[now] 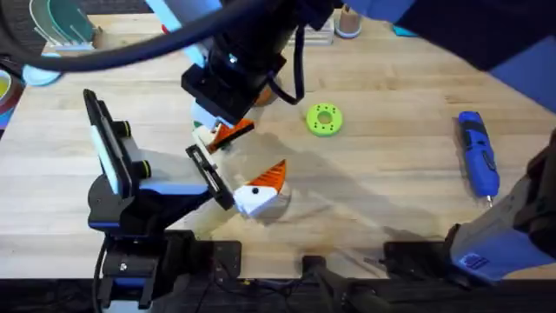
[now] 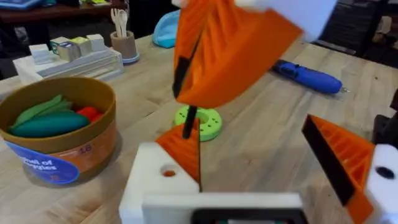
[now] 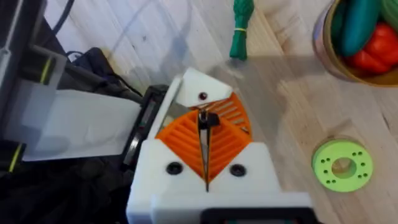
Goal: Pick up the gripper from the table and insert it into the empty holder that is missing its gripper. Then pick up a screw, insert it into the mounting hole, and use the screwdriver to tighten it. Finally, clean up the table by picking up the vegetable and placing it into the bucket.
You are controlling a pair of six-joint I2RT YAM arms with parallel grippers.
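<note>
My right gripper [image 1: 228,132] reaches across the table [image 1: 391,174] and is shut on a thin black screw [image 3: 205,121]. It hangs just above the left arm's white holder [image 3: 199,90]. That holder has a dark mounting hole [image 3: 202,96] and carries the orange ribbed gripper [image 1: 274,174]. From the left wrist, the right gripper [image 2: 230,50] hangs overhead with the screw [image 2: 186,118] pointing down. My left gripper [image 2: 267,168] stands open with nothing between its orange fingers [image 2: 345,162]. The blue screwdriver [image 1: 478,152] lies at the right. The green vegetable [image 3: 241,25] lies beside the bucket [image 2: 59,146].
A flat green ring disc [image 1: 324,119] lies mid-table near both grippers. The bucket [image 3: 348,56] holds red and green toy vegetables. A tray with blocks [image 2: 68,56] and a cup of sticks [image 2: 121,40] stand at the back. Bare tabletop lies between the disc and the screwdriver.
</note>
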